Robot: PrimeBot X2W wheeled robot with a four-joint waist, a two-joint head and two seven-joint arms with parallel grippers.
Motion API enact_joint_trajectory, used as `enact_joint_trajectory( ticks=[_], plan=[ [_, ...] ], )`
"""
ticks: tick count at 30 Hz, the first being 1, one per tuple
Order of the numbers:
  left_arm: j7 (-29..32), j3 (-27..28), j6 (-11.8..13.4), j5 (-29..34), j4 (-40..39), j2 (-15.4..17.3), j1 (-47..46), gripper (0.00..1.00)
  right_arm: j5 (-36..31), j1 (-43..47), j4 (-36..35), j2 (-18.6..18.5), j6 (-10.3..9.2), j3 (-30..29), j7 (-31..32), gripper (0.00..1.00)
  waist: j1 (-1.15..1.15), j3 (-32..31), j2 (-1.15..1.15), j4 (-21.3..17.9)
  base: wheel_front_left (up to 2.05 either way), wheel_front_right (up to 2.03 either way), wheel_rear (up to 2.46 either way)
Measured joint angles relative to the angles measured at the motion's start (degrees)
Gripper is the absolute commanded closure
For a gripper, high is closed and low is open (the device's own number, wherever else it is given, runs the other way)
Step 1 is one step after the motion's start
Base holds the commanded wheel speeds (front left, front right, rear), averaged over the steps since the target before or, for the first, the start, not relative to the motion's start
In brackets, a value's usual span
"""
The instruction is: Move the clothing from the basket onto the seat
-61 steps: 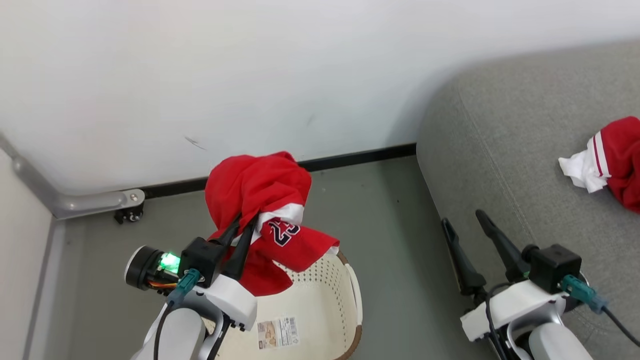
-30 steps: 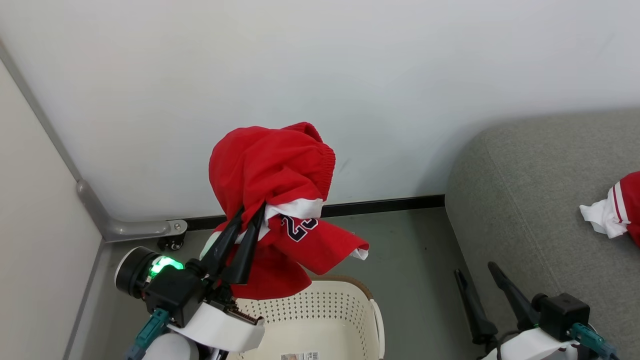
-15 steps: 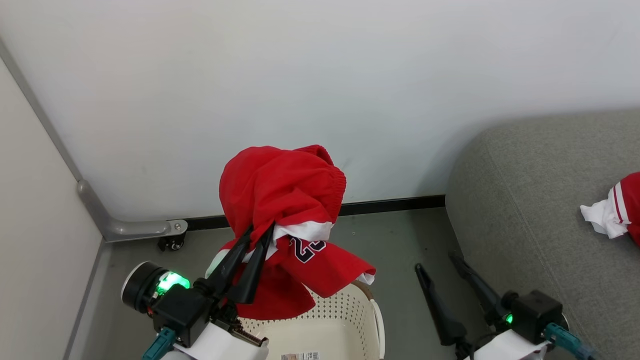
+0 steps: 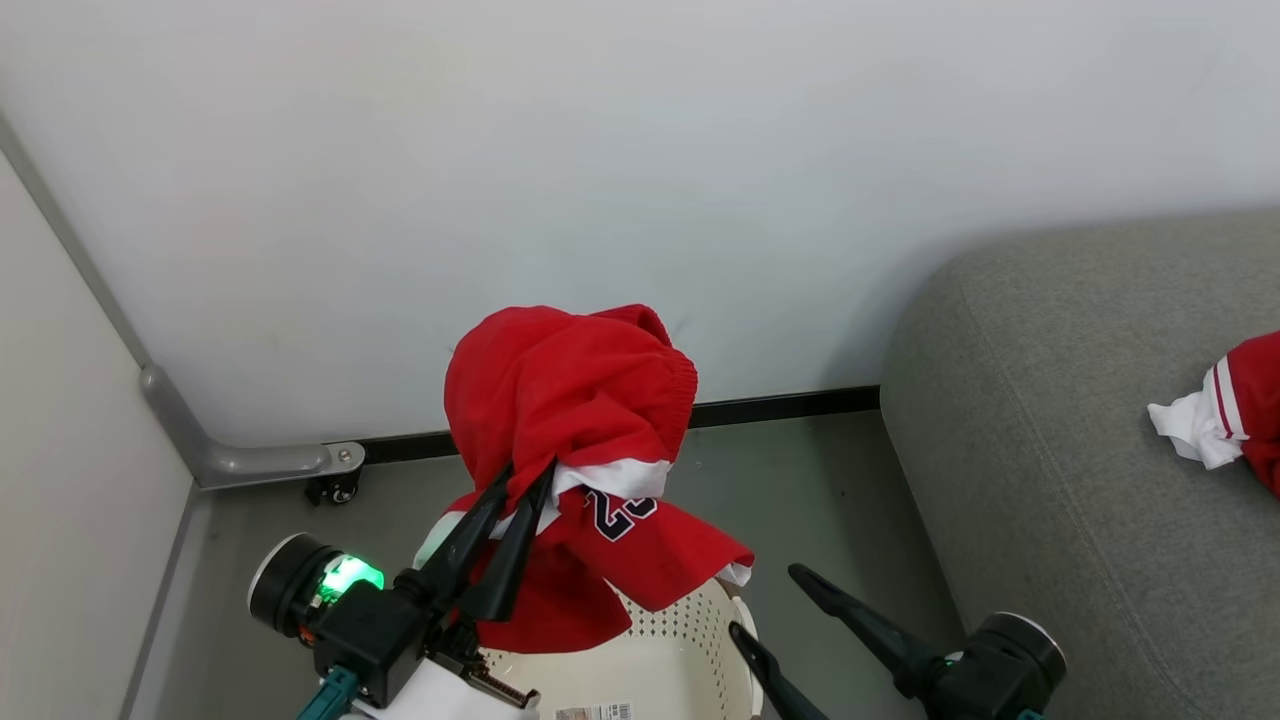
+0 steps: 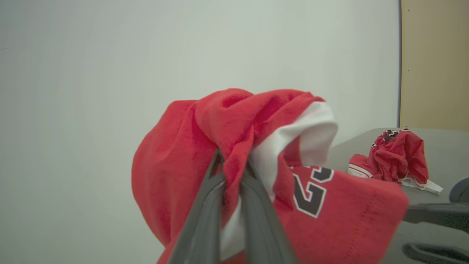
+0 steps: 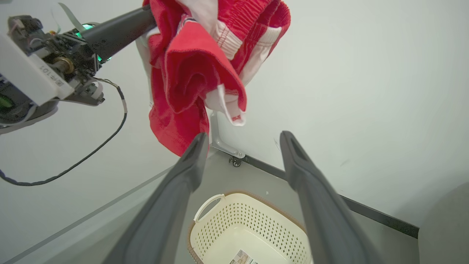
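Observation:
My left gripper is shut on a red garment with a white band and dark numbers, held bunched in the air above the basket. In the left wrist view the fingers pinch a fold of the red cloth. The cream basket stands on the floor below, with only a paper label inside. My right gripper is open and holds nothing. It is in the air well above the basket, to the right of the hanging garment. Another red garment lies on the grey seat.
A white wall rises close behind the basket, with a black skirting strip along the floor. A grey metal bracket with a small castor sits at the left corner. Grey floor separates basket and seat.
My right gripper has swung left from beside the seat toward the basket, its fingers now slanting up-left. The left gripper with the garment has risen.

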Motion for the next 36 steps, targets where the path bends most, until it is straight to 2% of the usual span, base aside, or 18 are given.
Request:
enact_joint_trajectory(
  ticks=[10,14,26,36],
  plan=[
    [0.0,-0.9,-0.5,1.1,0.1,0.1,0.3,1.00,-1.8,-2.4,-4.1,-1.4,0.00,1.9,0.0,0.00,0.00,0.2,0.00,-0.6,0.00,0.00,0.00],
    [0.0,-1.6,-0.5,1.3,0.1,0.1,0.3,1.00,-0.8,-2.5,-5.7,0.0,0.00,1.5,0.0,0.00,0.00,0.3,0.00,-0.6,0.00,0.00,0.00],
    [0.0,-2.4,-1.0,1.6,0.2,0.1,0.3,1.00,-1.6,-4.4,-6.9,-2.9,0.01,7.3,0.0,0.00,0.00,0.1,0.00,0.0,0.00,0.00,0.00],
    [0.0,-2.4,-1.0,1.6,0.5,0.2,0.3,1.00,-1.1,-4.3,-7.2,-3.4,0.01,7.1,0.0,0.00,0.00,-0.4,0.00,-0.2,0.00,0.00,0.00]
  ],
)
